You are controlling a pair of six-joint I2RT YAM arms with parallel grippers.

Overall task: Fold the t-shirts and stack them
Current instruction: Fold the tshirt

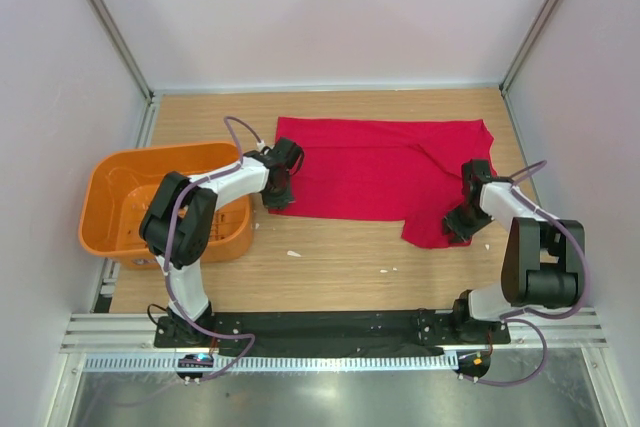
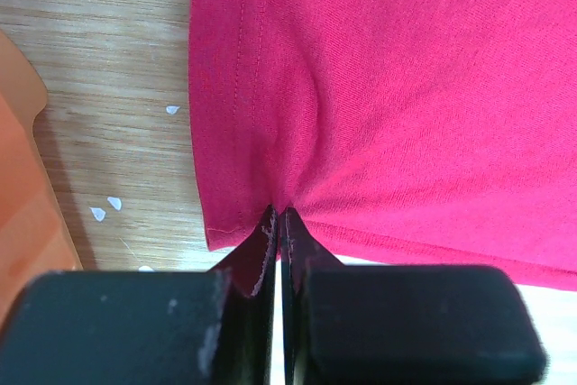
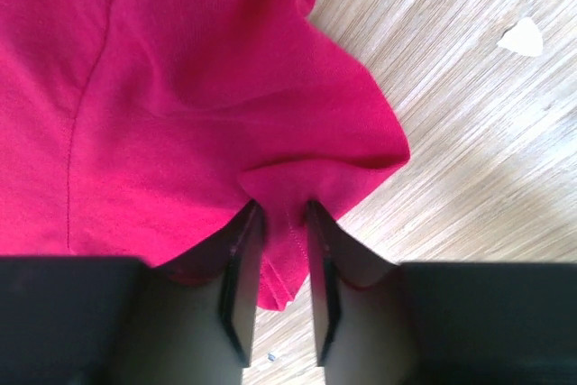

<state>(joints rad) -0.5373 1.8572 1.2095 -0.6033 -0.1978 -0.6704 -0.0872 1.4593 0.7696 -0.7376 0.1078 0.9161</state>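
Note:
The red t-shirt (image 1: 380,172) lies spread flat across the far middle of the wooden table, with a flap hanging toward me at its right end. My left gripper (image 1: 277,187) is at the shirt's near left corner. In the left wrist view the jaws (image 2: 279,215) are pressed together on the hem of the red cloth (image 2: 406,87), which puckers into them. My right gripper (image 1: 462,217) is at the near right flap. In the right wrist view it (image 3: 281,214) is closing on a bunched fold of the shirt (image 3: 198,78).
The orange slotted basket (image 1: 110,232) stands at the left, right beside the left arm, and its edge shows in the left wrist view (image 2: 22,205). Small white scraps (image 1: 293,253) lie on the wood near the shirt. White walls enclose the table on three sides.

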